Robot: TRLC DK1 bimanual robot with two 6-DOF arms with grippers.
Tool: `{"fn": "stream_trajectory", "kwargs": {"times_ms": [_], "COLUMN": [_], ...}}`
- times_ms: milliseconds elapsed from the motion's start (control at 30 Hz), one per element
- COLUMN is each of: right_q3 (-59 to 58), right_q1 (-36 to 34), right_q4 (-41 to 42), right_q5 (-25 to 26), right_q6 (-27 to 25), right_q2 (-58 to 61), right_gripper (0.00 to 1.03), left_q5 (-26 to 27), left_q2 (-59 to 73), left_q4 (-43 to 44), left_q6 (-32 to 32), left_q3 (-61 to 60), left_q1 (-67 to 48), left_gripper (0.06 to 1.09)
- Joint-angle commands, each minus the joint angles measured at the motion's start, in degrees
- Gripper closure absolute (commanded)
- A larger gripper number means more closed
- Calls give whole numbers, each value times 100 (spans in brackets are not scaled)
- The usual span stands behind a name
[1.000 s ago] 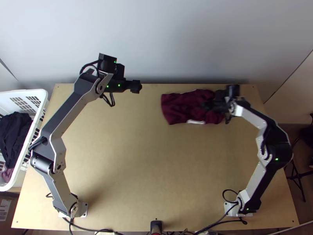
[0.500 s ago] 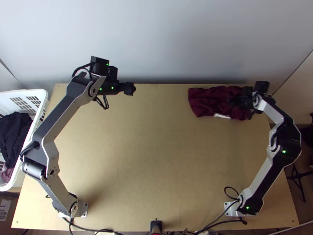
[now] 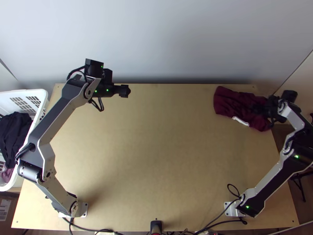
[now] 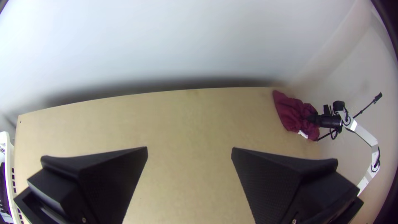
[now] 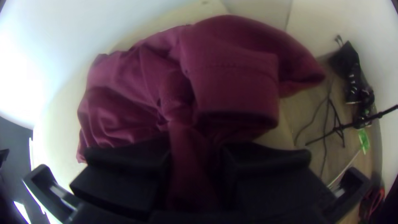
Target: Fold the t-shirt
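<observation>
Shirt [image 3: 231,102]: maroon, at the far right corner of the bench [image 3: 156,156], its right end reaching the bench's right edge.
Shirt's lie: bunched and creased, with cloth doubled over in thick layers toward the right; one part runs up between the right jaws.
White strip [image 3: 240,121]: along the shirt's near side.
Right gripper [image 3: 256,108]: over the shirt's right part, coming in from the right.
Right jaws: closed on a gathered part of the shirt, with maroon cloth squeezed between them.
Left gripper [image 3: 125,91]: over the far side of the bench, left of the middle, pointing right, well apart from the shirt.
Left jaws: wide open, holding nothing.
Basket [image 3: 45,98]: white, slatted, at the bench's left edge.
Basket's load: a dark cloth [image 3: 15,135], with a mauve cloth [image 3: 7,175] at its near end.
Stand [image 3: 299,184]: black, thin-legged, on the floor right of the bench.
</observation>
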Motion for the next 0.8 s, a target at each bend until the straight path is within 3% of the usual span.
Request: {"fn": "stream_trajectory", "kwargs": {"times_ms": [0,133,367,533,567,600,667,700,767], "right_q3": [-827,-1416,-1900,-1882,-1856,-1838,-1829,-1803,-1768], "right_q1": [-447,-491,28,195,195,186,142,116,46], "right_q4": [-438,-534,-1765,-1879,-1914,-1905,-1853,-1861,-1879], "right_q5": [457,536,633,676,668,668,668,668,676], "right_q6": [124,-43,-816,-931,-1027,-1045,-1054,-1089,-1177], "right_q2": [-557,-1014,-1410,-1375,-1419,-1480,-1621,-1656,-1718], "right_gripper": [100,100,100,100,93,76,19,2,3], "left_q5": [33,69,156,165,209,244,262,271,271], "left_q2": [-6,-6,-6,-33,-41,-50,-76,-94,-120], "left_q4": [-7,-51,-69,-69,-69,-60,-60,-60,-60], "left_q6": [6,59,173,182,191,200,209,217,217], "left_q3": [-44,-70,-220,-308,-308,-308,-299,-299,-299], "left_q1": [58,164,313,331,366,392,428,436,454], "left_gripper": [10,10,10,10,10,10,10,10,10]}}
